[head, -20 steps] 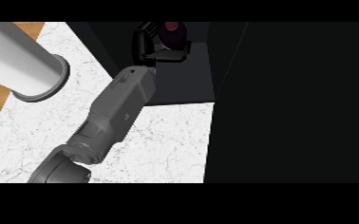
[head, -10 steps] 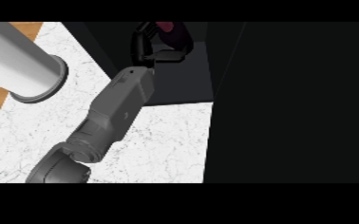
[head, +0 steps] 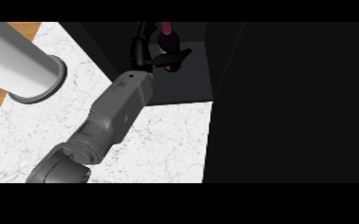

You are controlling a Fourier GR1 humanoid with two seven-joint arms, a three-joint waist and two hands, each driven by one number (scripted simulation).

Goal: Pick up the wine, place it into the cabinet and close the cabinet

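Observation:
The wine bottle (head: 169, 40) is dark with a reddish neck and stands inside the dark cabinet (head: 186, 85), near its back. My left hand (head: 144, 52) reaches in from the lower left. Its fingers curl round the bottle's left side and its thumb lies across the front, hiding part of the bottle. The grey forearm crosses the cabinet's front edge. My right hand shows nowhere.
A large dark panel (head: 294, 104), apparently the open cabinet door, fills the right side of the view. A tall grey cylinder (head: 28, 71) stands at the left on the white marble counter (head: 168, 142). A wooden strip (head: 21, 28) shows at the far left.
The arm has hardly moved. The hand and the bottle have shifted noticeably inside the cabinet, and more of the bottle now shows.

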